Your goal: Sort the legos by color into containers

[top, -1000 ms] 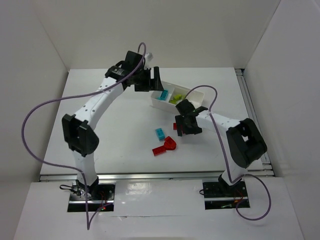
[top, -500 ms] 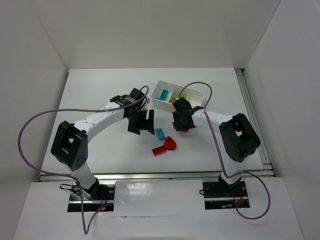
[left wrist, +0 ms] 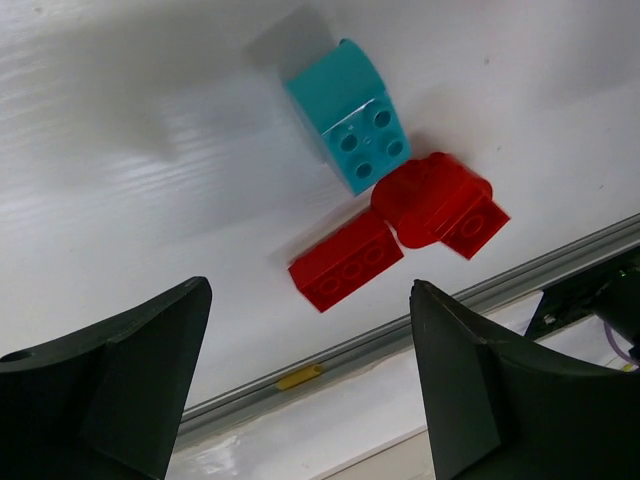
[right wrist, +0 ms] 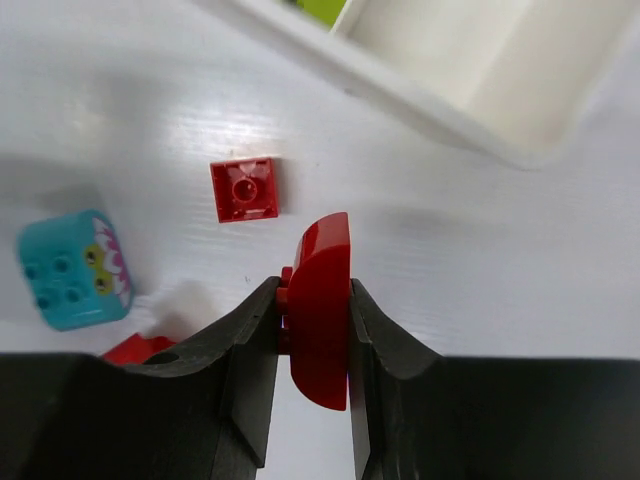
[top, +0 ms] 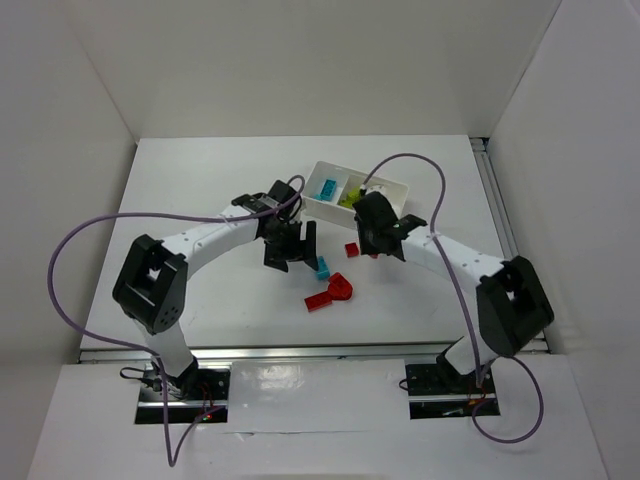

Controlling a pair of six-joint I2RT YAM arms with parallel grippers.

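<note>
The right gripper (right wrist: 315, 300) is clamped on a red translucent curved plastic brick (right wrist: 322, 250), held on edge between its 2 fingers above the white table (top: 200, 190). In the right wrist view, a small red square plate (right wrist: 245, 190) lies at 11 o'clock from that brick. A loose cyan plastic brick (right wrist: 72, 270) with a printed face lies at 9 o'clock. The white rectangular plastic tray (right wrist: 440, 120) sits at 1 o'clock, apart from the held brick.

From above, the tray's left section holds a cyan piece (top: 325, 188) and the middle section holds lime green pieces (top: 352, 196).

The left gripper (top: 292, 247) hangs with its jaws spread wide, gripping nothing, at 9 o'clock just beside the loose cyan plastic brick. At 6 o'clock from that brick a long red brick (left wrist: 345, 272) touches a rounded red brick (left wrist: 440, 200).
</note>
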